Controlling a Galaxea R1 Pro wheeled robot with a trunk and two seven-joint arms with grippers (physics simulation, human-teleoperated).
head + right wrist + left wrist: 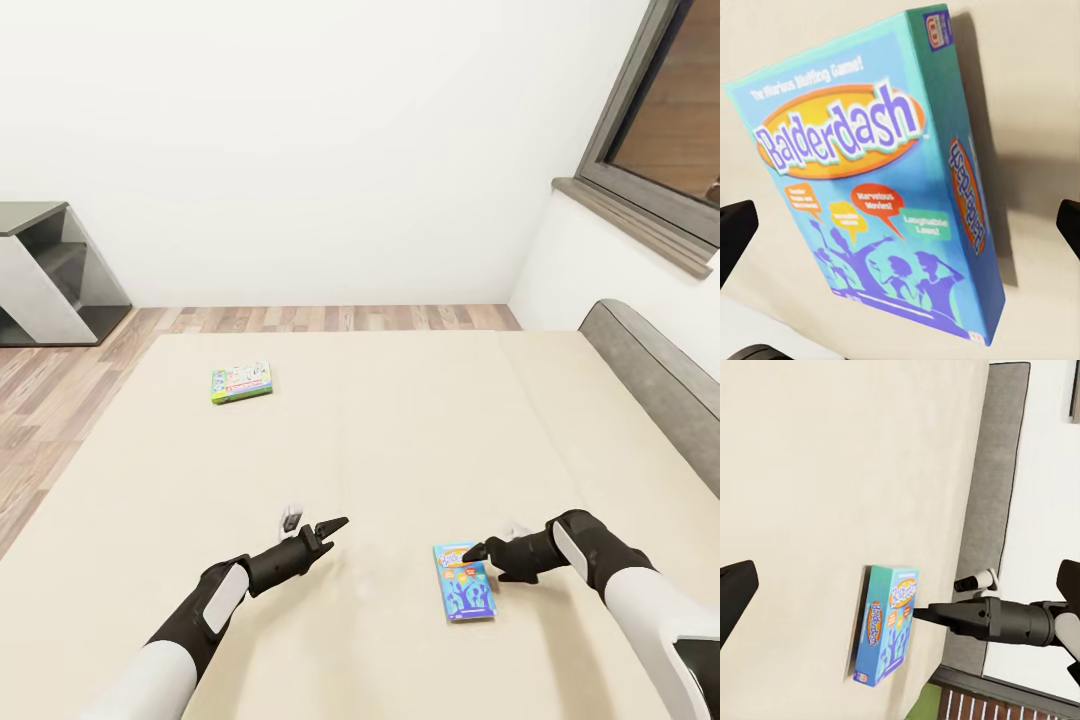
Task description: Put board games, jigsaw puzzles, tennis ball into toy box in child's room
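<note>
Reaching for the blue Balderdash board game (466,582) on the bed (400,440).

It lies flat on the cream mattress, near and right. The right gripper (478,550) hovers at its far edge, fingers spread and empty, one fingertip (736,229) on each side of the box. To grasp well, it should lower, straddle the narrow width and close squarely. The left gripper (322,522) is released, idle. The white-and-green board game (241,382) waits far left.
</note>
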